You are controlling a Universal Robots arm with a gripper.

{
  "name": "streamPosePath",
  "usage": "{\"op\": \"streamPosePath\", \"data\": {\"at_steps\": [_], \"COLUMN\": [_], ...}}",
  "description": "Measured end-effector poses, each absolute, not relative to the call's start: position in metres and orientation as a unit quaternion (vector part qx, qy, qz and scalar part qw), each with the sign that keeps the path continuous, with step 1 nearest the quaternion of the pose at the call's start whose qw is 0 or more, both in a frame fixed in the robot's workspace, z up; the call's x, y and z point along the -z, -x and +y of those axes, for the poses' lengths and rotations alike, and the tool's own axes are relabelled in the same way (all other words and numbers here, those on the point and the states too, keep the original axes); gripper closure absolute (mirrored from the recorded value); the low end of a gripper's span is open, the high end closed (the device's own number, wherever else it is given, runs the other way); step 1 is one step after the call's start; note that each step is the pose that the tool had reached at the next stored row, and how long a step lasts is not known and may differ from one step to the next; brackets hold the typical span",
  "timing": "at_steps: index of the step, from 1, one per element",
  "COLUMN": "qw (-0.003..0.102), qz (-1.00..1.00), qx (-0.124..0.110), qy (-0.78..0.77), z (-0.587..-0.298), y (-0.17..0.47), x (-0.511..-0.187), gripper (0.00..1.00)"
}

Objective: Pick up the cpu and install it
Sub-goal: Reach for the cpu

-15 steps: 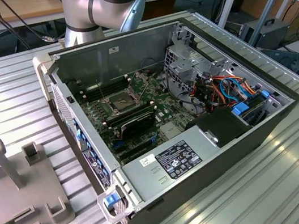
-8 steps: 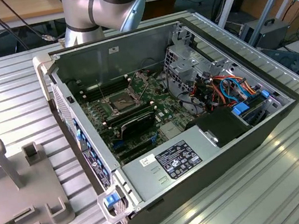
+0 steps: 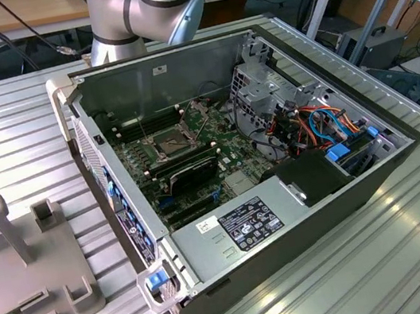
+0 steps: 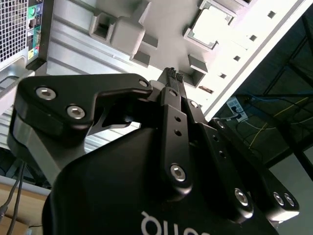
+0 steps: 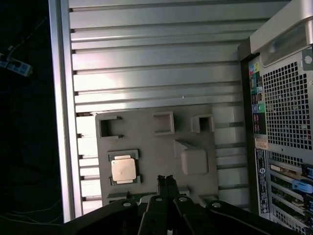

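The cpu (image 5: pixel 122 170) is a small silver-grey square lying flat in a raised holder on a grey fixture plate (image 5: pixel 156 147). In the second wrist view the cpu (image 4: pixel 211 24) shows as a bright square in the same holder. My gripper (image 5: pixel 166 180) hangs above the plate beside the cpu, off to one side of it and not touching it. Its black fingertips (image 4: pixel 172 76) are pressed together with nothing between them. In the exterior view the open computer case (image 3: pixel 285 217) holds the motherboard (image 3: pixel 219 163) with the dark, metal-framed socket (image 3: pixel 171 142).
The fixture plate (image 3: pixel 26 260) lies at the exterior view's left on a ribbed aluminium table (image 3: pixel 10 118), with an upright post (image 3: pixel 3 224) and several small brackets. The case's perforated rear panel (image 5: pixel 286 122) stands close to the plate. The table edge (image 5: pixel 61 122) runs along its other side.
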State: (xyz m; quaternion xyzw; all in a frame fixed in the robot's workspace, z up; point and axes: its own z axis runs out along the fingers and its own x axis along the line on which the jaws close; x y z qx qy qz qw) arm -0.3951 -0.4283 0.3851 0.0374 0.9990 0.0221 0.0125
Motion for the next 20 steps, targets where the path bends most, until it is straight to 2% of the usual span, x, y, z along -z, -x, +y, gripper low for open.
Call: {"op": "streamPosePath", "data": {"at_steps": [20], "qw": [0.013], "qz": [0.999], "qx": [-0.022], "qy": [-0.037], "z": [-0.428], "y": [0.442], "x": [-0.377], "gripper": [0.89]}}
